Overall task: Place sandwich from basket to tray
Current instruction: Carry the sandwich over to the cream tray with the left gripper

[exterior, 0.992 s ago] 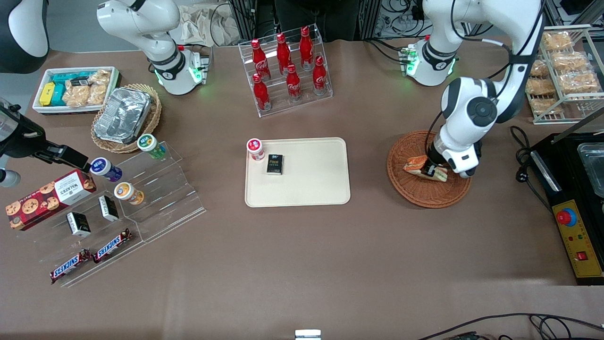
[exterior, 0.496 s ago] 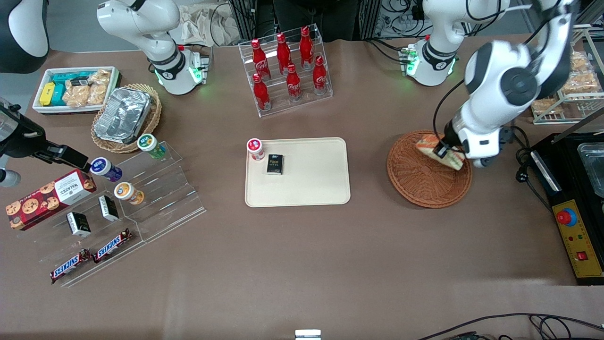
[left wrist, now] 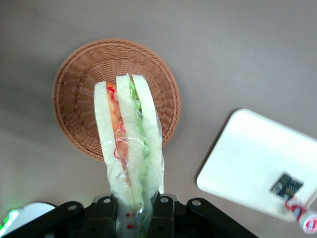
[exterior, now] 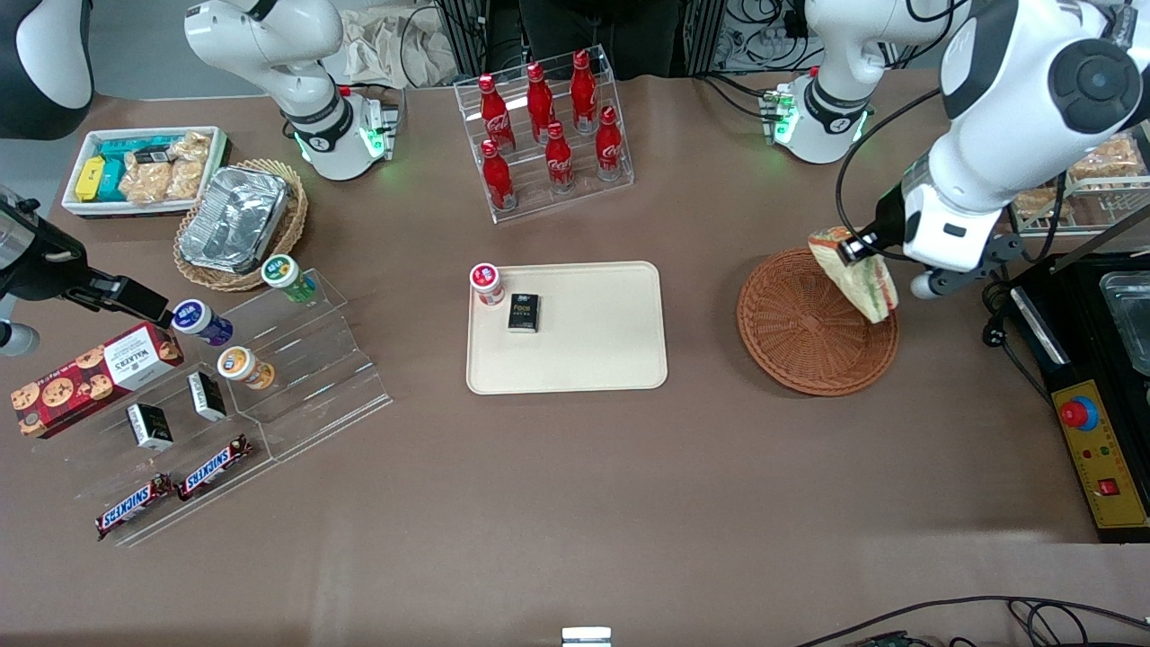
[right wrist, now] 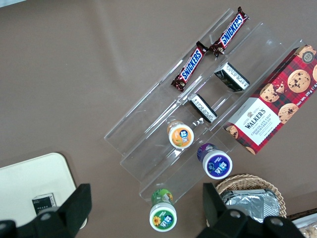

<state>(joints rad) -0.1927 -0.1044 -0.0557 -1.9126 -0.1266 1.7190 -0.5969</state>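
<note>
We have the claw clenched on the sandwich, aloft at the basket's two o'clock rim; hanging wrapped, it may slip before reaching the tray.

Left arm raised and bent at the elbow, wrist angled downward, gripper clamped on the sandwich, held aloft

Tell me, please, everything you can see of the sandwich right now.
The sandwich is a wedge of white bread slices with orange-red and green filling, in clear wrap. The left arm's end effector is shut on one end; the rest hangs free above the empty brown wicker basket, touching nothing else. The tray lies toward the parked arm.
</note>
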